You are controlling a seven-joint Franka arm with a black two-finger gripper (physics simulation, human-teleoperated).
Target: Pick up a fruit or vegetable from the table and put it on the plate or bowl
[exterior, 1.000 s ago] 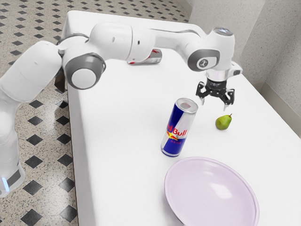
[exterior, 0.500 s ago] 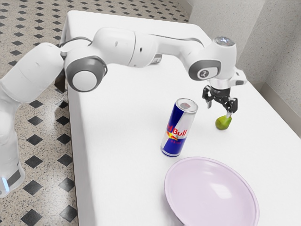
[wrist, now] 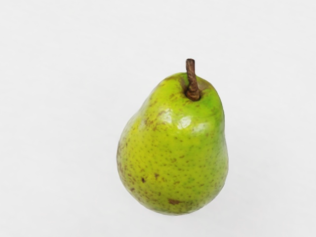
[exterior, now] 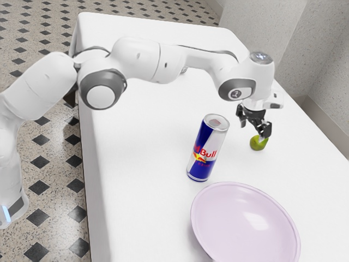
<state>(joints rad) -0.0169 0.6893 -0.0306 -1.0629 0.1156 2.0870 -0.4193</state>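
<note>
Here on the white desk (exterior: 136, 164) | black gripper (exterior: 258, 130) hangs spread wide, low over a green pear (exterior: 257, 144), not clasping it | pear rests on the desk near an upright blue drinks can (exterior: 207, 148) | lilac plate (exterior: 245, 224) well apart from the pear, nothing on it

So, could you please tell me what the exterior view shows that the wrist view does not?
Exterior view: the gripper low at the pear, an upright Red Bull can and a lilac plate. Wrist view: the brown stem and speckled skin, seen from just above. Shared: the green pear on the white table.
</note>
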